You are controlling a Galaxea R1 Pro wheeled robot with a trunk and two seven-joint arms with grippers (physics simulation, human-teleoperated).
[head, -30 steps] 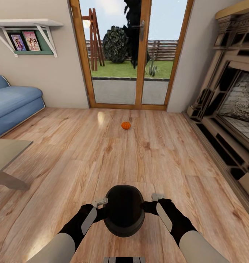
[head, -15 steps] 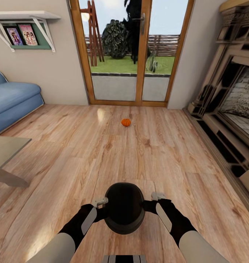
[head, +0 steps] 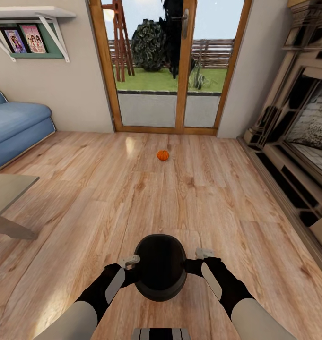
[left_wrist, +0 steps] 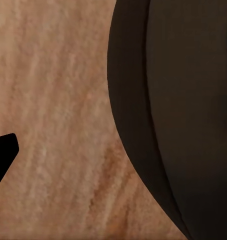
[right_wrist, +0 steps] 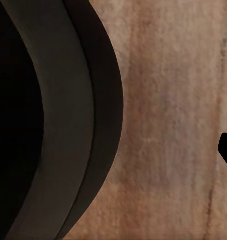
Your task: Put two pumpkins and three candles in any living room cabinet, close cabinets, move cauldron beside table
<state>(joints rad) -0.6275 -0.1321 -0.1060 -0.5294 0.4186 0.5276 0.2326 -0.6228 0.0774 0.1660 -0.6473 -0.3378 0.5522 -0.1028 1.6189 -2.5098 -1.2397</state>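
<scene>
The black cauldron [head: 161,267] sits at six o'clock in the head view, low and close to the robot's trunk, held between the two arms above the wooden floor [head: 179,203]. The left gripper [head: 129,260] is against its rim at about nine o'clock of the pot, the right gripper [head: 203,254] at about three o'clock. Each seems to clasp the rim, but whether the fingers are pressed together on it or merely alongside, I cannot tell. In the left wrist view the cauldron's dark curved wall [left_wrist: 178,110] stands over the floor planks [left_wrist: 58,125]; the right wrist view shows the same rim and wall [right_wrist: 68,115].

One small orange pumpkin [head: 163,155] lies on the floor at twelve o'clock, well apart from the cauldron, before the glass patio door [head: 170,66]. A blue sofa [head: 16,127] is at ten o'clock, a pale table corner [head: 7,189] at nine o'clock, and a fireplace surround [head: 298,137] at two o'clock.
</scene>
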